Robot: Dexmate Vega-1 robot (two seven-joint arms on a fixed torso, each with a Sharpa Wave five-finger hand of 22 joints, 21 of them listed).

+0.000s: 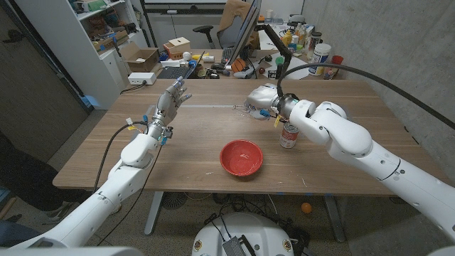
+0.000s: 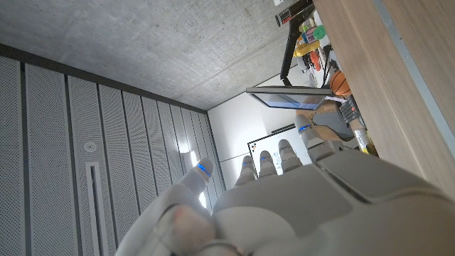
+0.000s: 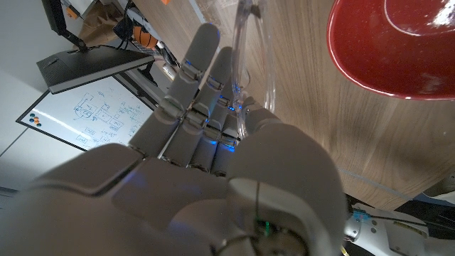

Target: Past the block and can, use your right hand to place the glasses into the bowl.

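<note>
Wooden table (image 1: 192,135) under you carries the red bowl (image 1: 241,157); beyond the bowl your right hand (image 1: 261,95) pinches the clear glasses (image 3: 250,50), fingers pressed together around the frame; the can (image 1: 288,135) stands right of the bowl; your left hand (image 1: 168,104), left of the bowl, is raised with fingers spread.

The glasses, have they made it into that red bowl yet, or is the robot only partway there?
Partway. Done: the right robot hand has reached past the can and, in the right wrist view, its fingers are closed on the clear glasses. In hand: the glasses, near the table's far side. Left: carrying them to the red bowl, which looks empty, and letting go.
</note>
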